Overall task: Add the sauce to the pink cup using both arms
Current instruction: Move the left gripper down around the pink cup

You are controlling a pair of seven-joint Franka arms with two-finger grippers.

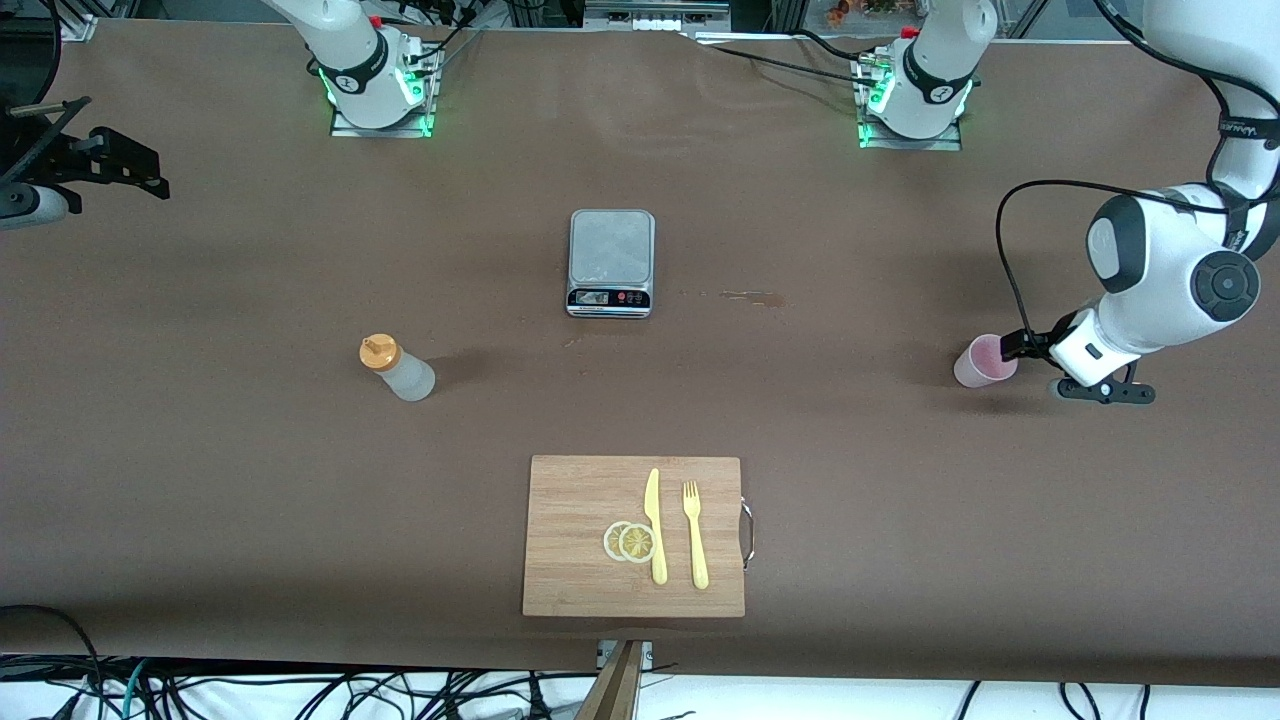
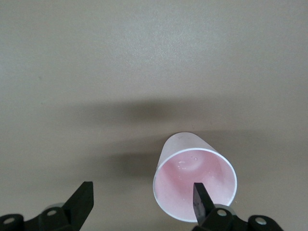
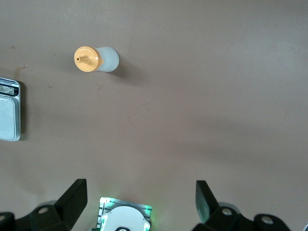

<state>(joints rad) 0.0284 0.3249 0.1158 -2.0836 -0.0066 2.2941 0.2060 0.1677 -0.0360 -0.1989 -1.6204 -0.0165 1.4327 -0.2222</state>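
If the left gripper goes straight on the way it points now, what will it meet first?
Probably the pink cup: the left gripper is open, and one finger is already at the cup's rim, the other beside it over bare table.

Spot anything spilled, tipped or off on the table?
A brownish smear stains the table beside the scale, toward the left arm's end, like dried sauce. The sauce bottle and pink cup stand upright; nothing tipped.

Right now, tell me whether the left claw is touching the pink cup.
Cannot tell. In the left wrist view the open left claw has one finger overlapping the rim of the pink cup, but neither contact nor a gap shows plainly.
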